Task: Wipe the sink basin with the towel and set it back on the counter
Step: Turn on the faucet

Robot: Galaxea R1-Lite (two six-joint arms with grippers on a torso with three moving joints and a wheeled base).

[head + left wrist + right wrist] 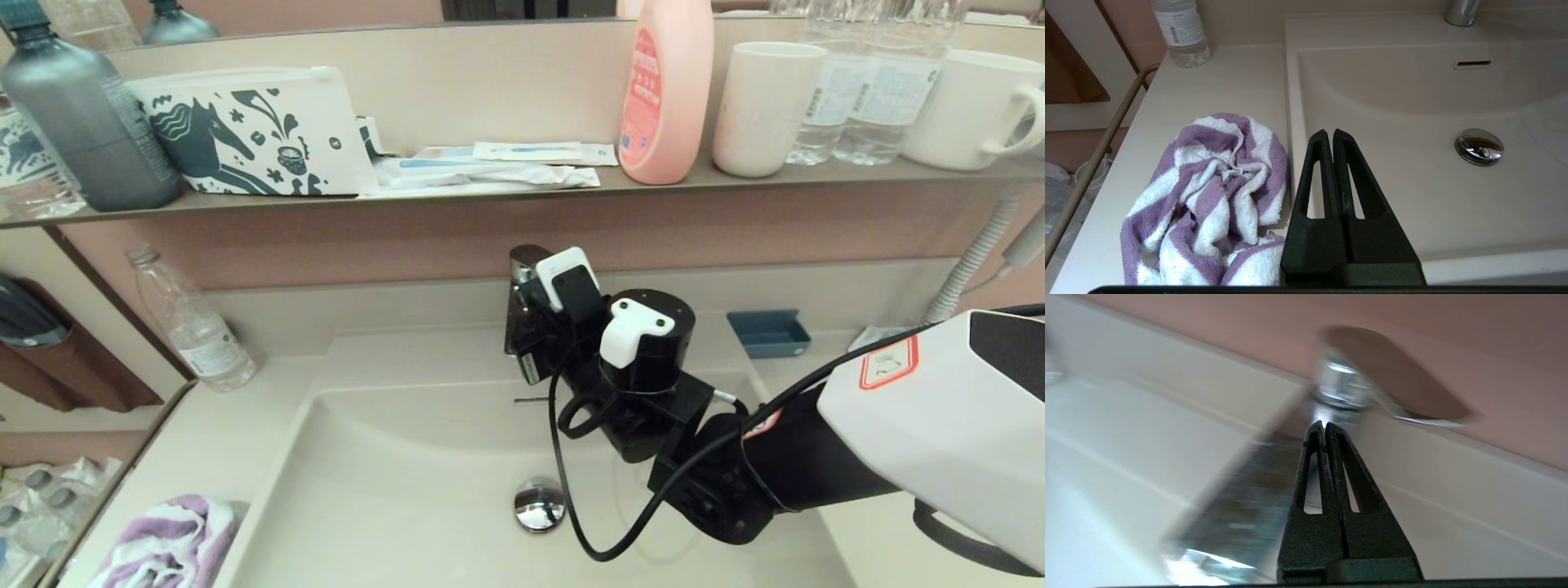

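Observation:
The purple-and-white striped towel (167,543) (1208,204) lies crumpled on the cream counter (204,441) (1220,85), left of the sink basin (408,474) (1412,122). The chrome drain plug (539,504) (1479,145) and overflow slot (1473,63) show in the bare basin. My left gripper (1329,131) is shut and empty over the basin's left rim, just right of the towel; the head view does not show it. My right arm (645,343) reaches across the basin to the chrome faucet (522,265) (1343,384). The right gripper (1325,424) is shut, its tips just below the faucet's handle.
A clear water bottle (192,322) (1182,30) stands at the counter's back left. The shelf (490,192) above carries a grey bottle (82,122), a horse-print pouch (253,135), a pink bottle (665,90) and white cups (763,106). A blue dish (767,332) sits behind the basin's right side.

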